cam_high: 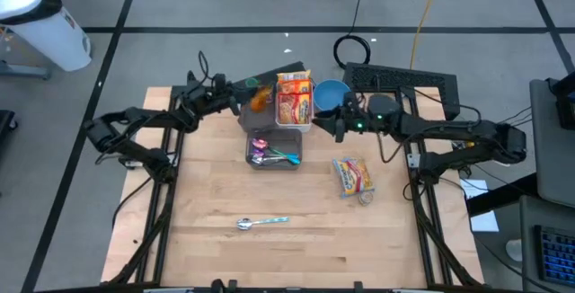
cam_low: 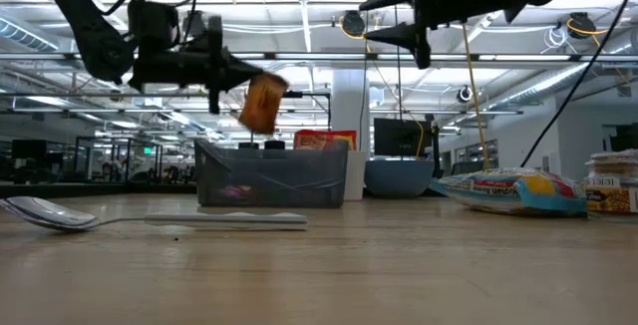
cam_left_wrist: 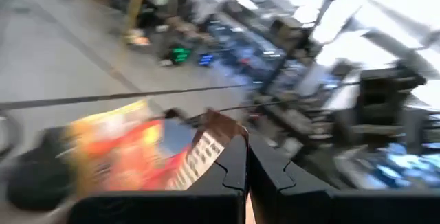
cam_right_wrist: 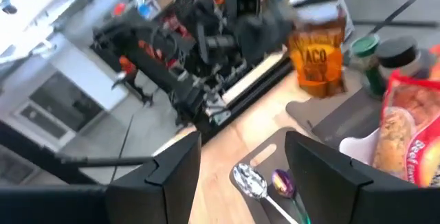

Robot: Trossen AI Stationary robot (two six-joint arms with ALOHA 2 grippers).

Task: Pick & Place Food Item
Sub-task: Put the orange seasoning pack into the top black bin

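The orange paper packet of taco seasoning (cam_high: 260, 98) hangs in the air above the far middle of the pale wooden tabletop (cam_high: 216, 194), pinched at its top edge by the left gripper (cam_high: 244, 100). Its fingers (cam_left_wrist: 240, 165) are pressed fully together on the packet, which dangles tilted below them, clear of everything under it in the low view. The left arm reaches in from the left edge, stretched nearly level towards the centre.

Just beside the packet stands a clear plastic bin (cam_high: 310, 113) holding upright red and yellow food packages (cam_high: 294, 97). In front of it, nearer the middle, a smaller grey plastic bin (cam_high: 254, 155) holds coloured spoons (cam_high: 274, 156). A blue round bowl (cam_high: 330, 94) sits behind the bins on the right.

The right gripper (cam_high: 339, 122) hovers high over the gap between the bowl and the bins, its fingers (cam_right_wrist: 175, 172) spread apart with nothing between them; the right arm extends level from the right edge.

A yellow flat noodle packet (cam_high: 353, 176) lies on the right half, well apart from the bins. A silver metal spoon (cam_high: 260, 223) lies alone towards the near edge, with bare wood all around it.
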